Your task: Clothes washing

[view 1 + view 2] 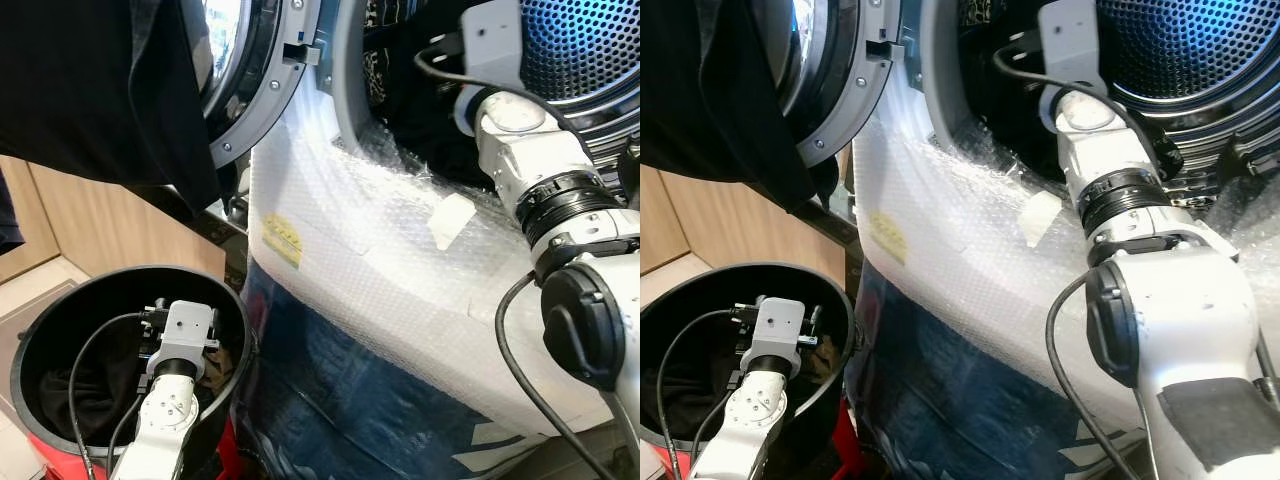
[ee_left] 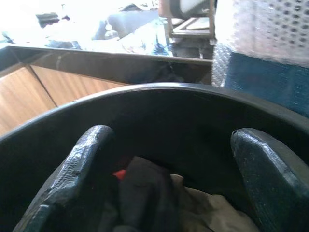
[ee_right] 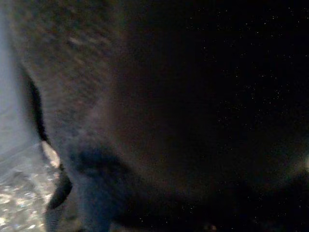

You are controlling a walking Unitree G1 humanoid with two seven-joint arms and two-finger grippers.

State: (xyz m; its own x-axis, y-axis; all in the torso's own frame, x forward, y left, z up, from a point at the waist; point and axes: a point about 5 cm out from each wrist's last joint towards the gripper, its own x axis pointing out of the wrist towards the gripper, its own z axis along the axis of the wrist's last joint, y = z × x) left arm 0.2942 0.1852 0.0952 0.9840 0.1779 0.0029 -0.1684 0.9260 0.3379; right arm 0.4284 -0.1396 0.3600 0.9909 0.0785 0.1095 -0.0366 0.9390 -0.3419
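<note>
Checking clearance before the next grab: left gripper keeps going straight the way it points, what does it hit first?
Most likely the far wall of the black basket. The left gripper points nearly level across it, jaws open, with the clothes below them. Depth unclear.

Bubble-wrapped washing machine (image 1: 400, 260); perforated metal drum (image 1: 590, 50).

Two silver-white robot arms built of rounded metal segments. The left arm (image 1: 160, 420) ends in a grey box-shaped wrist block with a thin black cable looping beside it. The right arm (image 1: 545, 190) has a ribbed black collar, a large black oval cap and a black cable. The left claw (image 2: 169, 159) has two rough-textured black fingers (image 2: 72, 174).
</note>
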